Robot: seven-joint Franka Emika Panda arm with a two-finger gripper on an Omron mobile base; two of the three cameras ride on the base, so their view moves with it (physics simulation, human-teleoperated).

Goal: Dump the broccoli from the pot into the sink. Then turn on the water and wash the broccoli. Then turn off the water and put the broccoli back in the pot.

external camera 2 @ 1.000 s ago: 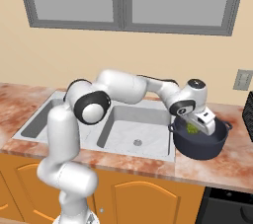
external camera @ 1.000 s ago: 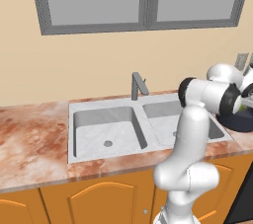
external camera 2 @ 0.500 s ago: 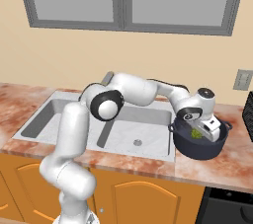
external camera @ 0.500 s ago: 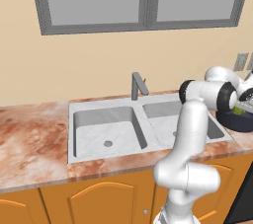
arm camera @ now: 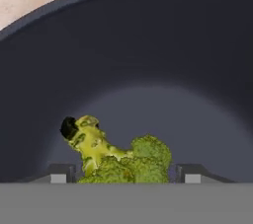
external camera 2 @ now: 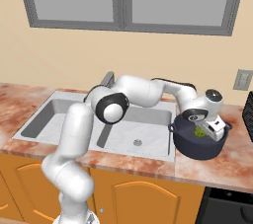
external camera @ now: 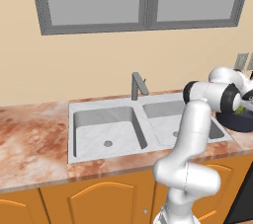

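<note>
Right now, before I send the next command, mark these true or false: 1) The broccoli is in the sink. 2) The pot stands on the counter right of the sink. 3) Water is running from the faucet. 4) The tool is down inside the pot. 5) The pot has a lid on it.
1) False. The broccoli lies inside the pot.
2) True. The pot stands on the counter beside the right basin of the sink.
3) False. No stream comes from the faucet.
4) True. The tool is inside the pot, its fingertips on either side of the broccoli.
5) False. The pot is open, no lid on it.
</note>
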